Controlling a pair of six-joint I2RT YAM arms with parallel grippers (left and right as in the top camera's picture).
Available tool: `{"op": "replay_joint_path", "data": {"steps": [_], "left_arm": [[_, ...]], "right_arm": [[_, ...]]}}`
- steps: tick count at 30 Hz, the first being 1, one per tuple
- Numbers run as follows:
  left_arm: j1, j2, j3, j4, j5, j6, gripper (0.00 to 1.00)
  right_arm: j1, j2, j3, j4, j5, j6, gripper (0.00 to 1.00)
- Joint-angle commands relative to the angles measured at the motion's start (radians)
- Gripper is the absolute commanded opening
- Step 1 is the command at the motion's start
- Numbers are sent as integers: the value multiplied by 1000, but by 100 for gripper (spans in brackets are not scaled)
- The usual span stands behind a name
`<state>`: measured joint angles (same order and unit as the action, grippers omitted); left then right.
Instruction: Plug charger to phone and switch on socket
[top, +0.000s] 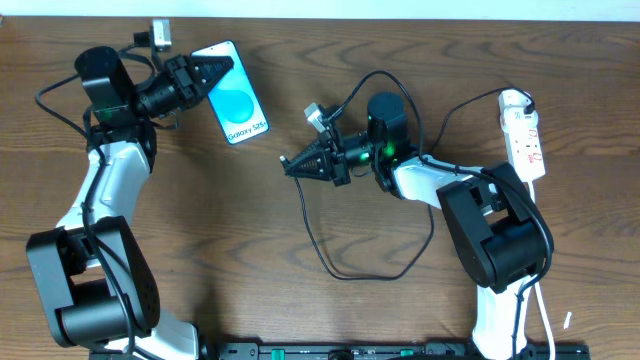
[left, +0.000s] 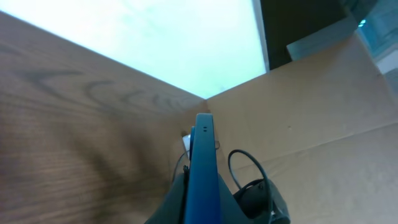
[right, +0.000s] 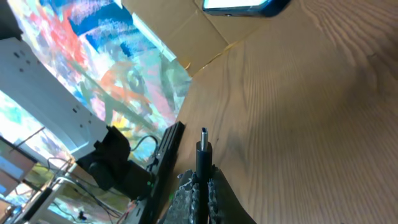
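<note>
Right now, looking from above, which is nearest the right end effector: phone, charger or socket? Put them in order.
1. charger: held in the right end effector, mid-table.
2. phone: up and to the left.
3. socket: far right edge.

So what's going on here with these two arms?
The left gripper is shut on the edge of the phone, at the table's far left. The right gripper is shut on the charger, with its plug tip aimed toward the phone but not yet plugged in. The socket lies off to the right, with neither gripper at it.
</note>
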<state>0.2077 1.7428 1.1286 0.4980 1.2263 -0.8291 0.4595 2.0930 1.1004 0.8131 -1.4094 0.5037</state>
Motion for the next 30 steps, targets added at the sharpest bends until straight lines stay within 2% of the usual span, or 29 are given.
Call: {"op": "replay_joint_path", "data": {"steps": [1,10,23,30], "left_arm": [[4,-24,-1,66,11,-97,7],[-12,-24,-1,149,-12,-188,7],[-63,-24,-1,219,-31,-230,7],[-63,-24,-1,355,-31,-336,7]], "right_arm": [[8,9,10,35,57,99,1],[13,9,10,260,122,269,1],[23,9,10,406,124,373,1],[27,9,10,438,124,406,1]]}}
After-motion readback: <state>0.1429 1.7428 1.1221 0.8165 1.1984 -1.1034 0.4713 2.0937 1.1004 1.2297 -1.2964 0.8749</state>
